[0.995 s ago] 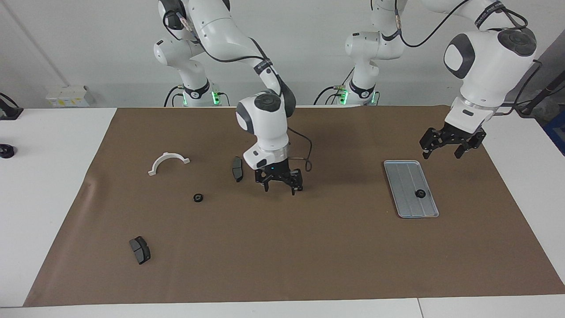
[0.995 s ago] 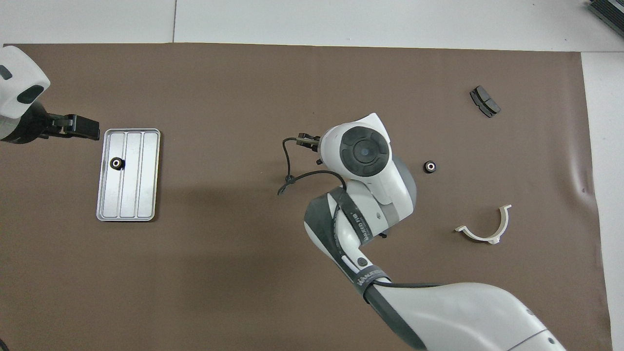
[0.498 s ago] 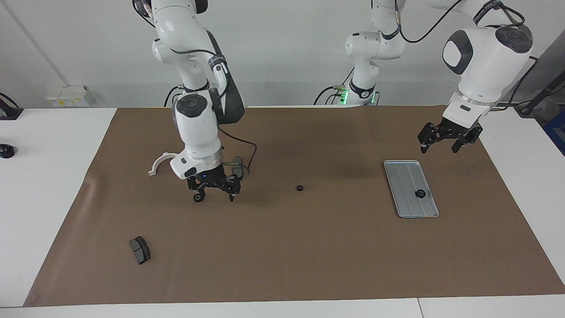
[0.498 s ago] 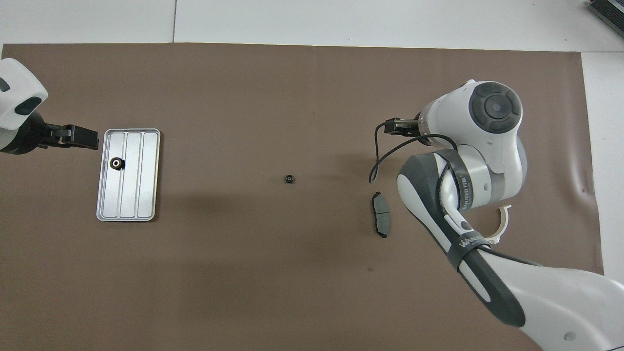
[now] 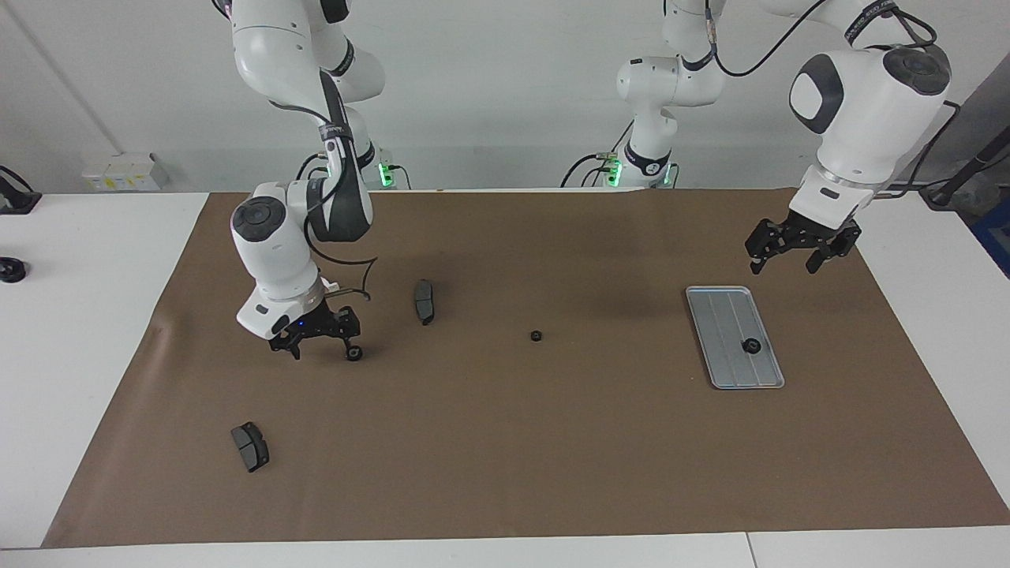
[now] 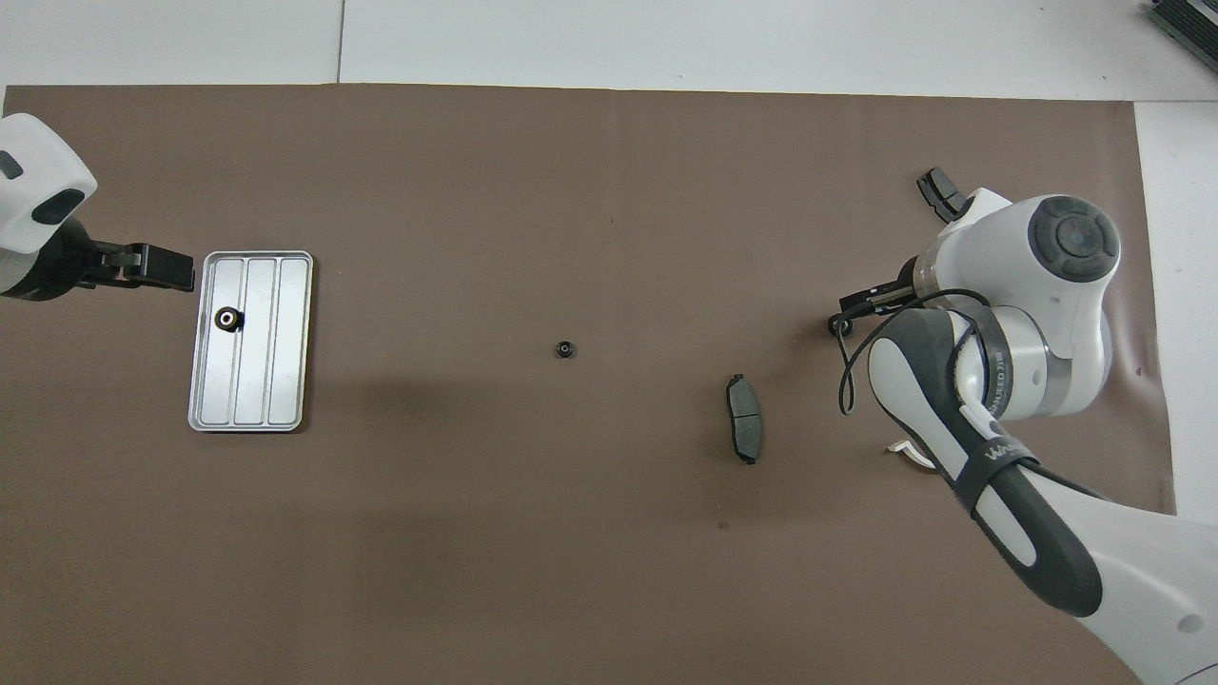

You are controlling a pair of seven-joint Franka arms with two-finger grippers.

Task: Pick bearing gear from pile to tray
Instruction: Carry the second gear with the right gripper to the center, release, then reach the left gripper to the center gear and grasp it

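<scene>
Read across the facing view, a dark grey brake pad point(image 5: 250, 446) is seen flat on the brown mat point(image 5: 505, 457) that covers the white bench point(image 5: 95, 355), at seven o'clock of the right claw point(image 5: 322, 349). That claw is held low over the mat with its jaws spread wide and nothing gripped. A first black ring point(image 5: 354, 353) lies just beside one fingertip; contact cannot be told. Only a sliver of the white bracket point(image 6: 911, 454) is shown, under the right arm in the overhead view. A second brake pad point(image 5: 424, 300) lies at two o'clock of that ring, and a second black ring point(image 5: 536, 336) at four o'clock of the pad. The tray point(image 5: 730, 315) is set at three o'clock, with a third black ring point(image 5: 751, 345) lying in it. The left claw point(image 5: 791, 256) waits at one o'clock of the tray, raised, wide open and empty.
</scene>
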